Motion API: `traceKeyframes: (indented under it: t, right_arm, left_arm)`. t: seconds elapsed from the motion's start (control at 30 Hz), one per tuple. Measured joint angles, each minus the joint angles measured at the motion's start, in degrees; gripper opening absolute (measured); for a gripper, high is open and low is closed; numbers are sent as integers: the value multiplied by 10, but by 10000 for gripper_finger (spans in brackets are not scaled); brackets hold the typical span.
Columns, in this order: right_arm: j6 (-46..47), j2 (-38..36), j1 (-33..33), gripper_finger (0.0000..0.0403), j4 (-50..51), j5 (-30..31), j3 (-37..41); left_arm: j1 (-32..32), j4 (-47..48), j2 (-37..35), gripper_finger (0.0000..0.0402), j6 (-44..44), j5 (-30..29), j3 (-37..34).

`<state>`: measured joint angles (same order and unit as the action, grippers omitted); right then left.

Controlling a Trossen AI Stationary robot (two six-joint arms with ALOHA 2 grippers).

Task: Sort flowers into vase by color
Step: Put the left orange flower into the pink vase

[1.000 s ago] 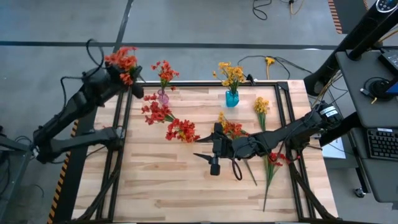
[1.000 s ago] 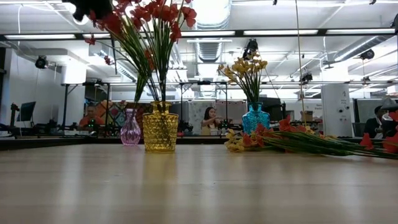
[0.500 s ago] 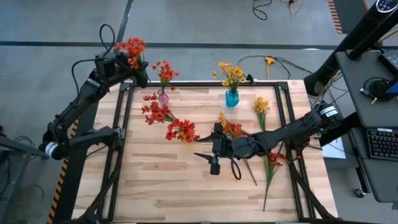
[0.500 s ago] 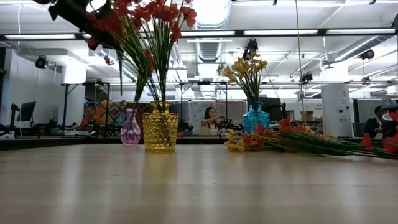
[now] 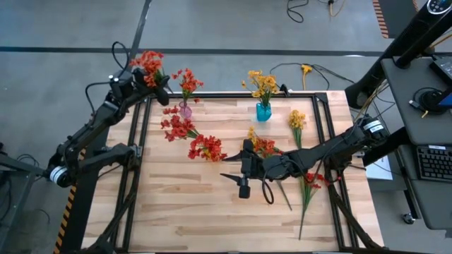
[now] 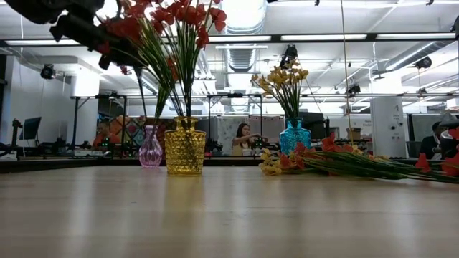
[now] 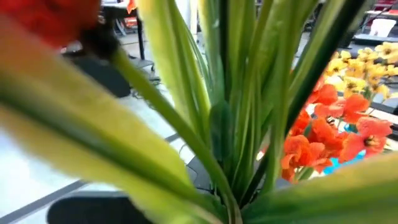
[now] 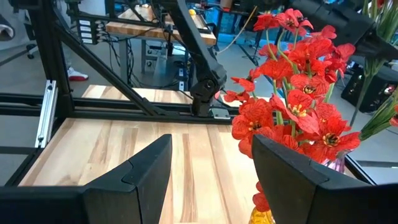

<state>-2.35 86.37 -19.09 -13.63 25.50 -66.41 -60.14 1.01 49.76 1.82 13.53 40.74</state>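
The left tool, holding a red sprig, has kept moving along the far left corner of the bench. A second ago its blossoms hung just outside the bench's left rail; half a second ago they had risen toward the far edge; now they sit a little nearer the pink vase, close beside the red flowers standing in it. The left arm has swung with it, its elbow drawn in closer to the left rail. At bench level, the dark tool has come further down into sight at the upper left, against the red blossoms.
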Motion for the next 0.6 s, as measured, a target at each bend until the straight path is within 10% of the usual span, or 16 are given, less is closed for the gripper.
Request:
traceKeyframes:
  t: [0.6]
  right_arm:
    - [-1,0,0,215,-3,1,0]
  left_arm:
    - [0,-59,10,1,-37,25,-52]
